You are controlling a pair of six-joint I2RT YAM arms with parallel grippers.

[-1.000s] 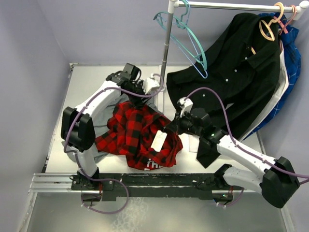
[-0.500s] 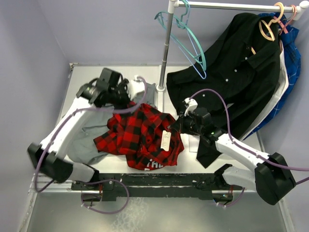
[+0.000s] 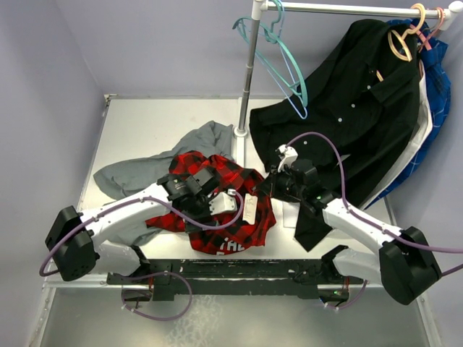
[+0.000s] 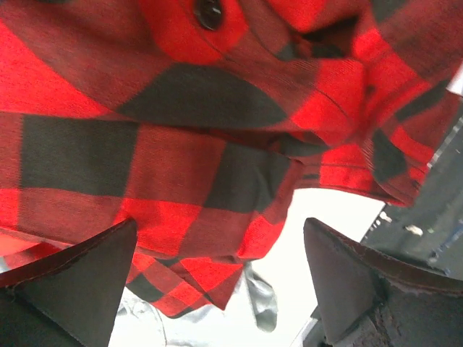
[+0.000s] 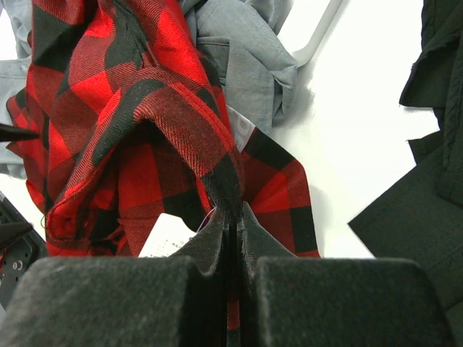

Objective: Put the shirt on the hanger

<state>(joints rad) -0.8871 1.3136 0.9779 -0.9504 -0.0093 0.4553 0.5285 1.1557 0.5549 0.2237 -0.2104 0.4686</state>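
The red-and-black plaid shirt (image 3: pixel 217 195) lies crumpled on the table, with white letters showing at its near hem. My right gripper (image 3: pixel 265 186) is shut on a raised fold of the shirt (image 5: pixel 181 123); in the right wrist view the right gripper (image 5: pixel 233 224) pinches the cloth beside a white tag (image 5: pixel 168 236). My left gripper (image 3: pixel 230 206) is low over the shirt's near side. In the left wrist view the left gripper (image 4: pixel 217 285) is open, with the shirt's hem (image 4: pixel 195 217) between its jaws. The pale blue hanger (image 3: pixel 295 97) hangs on the rail beside a teal hanger.
A grey shirt (image 3: pixel 145 172) lies behind and left of the plaid one. The rack pole (image 3: pixel 249 72) stands mid-table. A black button-up shirt (image 3: pixel 347 123) and a blue garment (image 3: pixel 434 87) hang at the right, the black one draping onto the table near my right arm.
My left arm has swung from the table's far side to the near side and now sits low over the shirt. The shirt has settled lower. The right gripper keeps its hold.
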